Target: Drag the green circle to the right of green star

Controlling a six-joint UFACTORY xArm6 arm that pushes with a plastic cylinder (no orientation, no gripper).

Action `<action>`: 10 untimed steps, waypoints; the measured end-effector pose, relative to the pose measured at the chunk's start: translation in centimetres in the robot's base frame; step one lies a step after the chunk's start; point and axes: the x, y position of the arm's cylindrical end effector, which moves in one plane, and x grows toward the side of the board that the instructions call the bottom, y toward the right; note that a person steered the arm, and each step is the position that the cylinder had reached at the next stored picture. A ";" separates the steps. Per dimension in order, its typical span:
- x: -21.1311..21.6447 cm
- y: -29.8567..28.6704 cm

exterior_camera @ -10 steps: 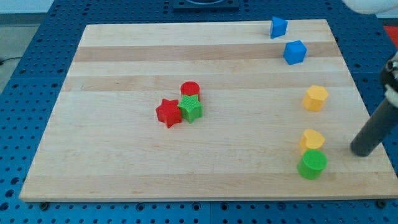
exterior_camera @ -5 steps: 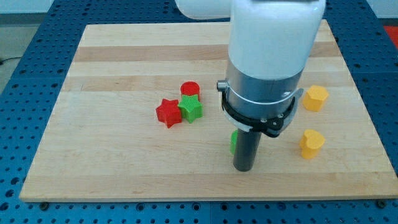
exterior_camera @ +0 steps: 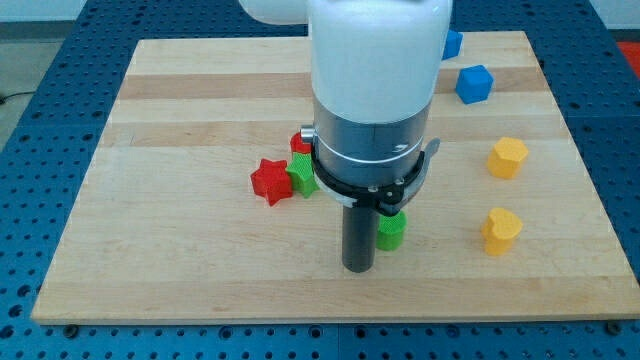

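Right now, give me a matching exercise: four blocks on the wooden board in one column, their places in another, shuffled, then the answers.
Blocks
1. green circle block
2. red star block
3. blue cube block
4. green star block

Places
A. view's top right
B. touching the red star's right side
C. just right of my tip
D. leftmost block

Pairs: 1-C, 2-D, 3-A, 4-B

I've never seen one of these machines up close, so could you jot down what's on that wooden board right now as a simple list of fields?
my tip: at the rod's lower end, just to the view's left of the green circle
green circle: partly hidden by the rod, below and to the view's right of the green star
green star: beside the red star
red circle: mostly hidden by the arm
blue blocks: and, view's top right
yellow blocks: and, view's right
board: wooden
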 end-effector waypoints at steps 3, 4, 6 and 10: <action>0.0 -0.5; 0.7 -0.5; 0.0 3.5; -2.9 5.8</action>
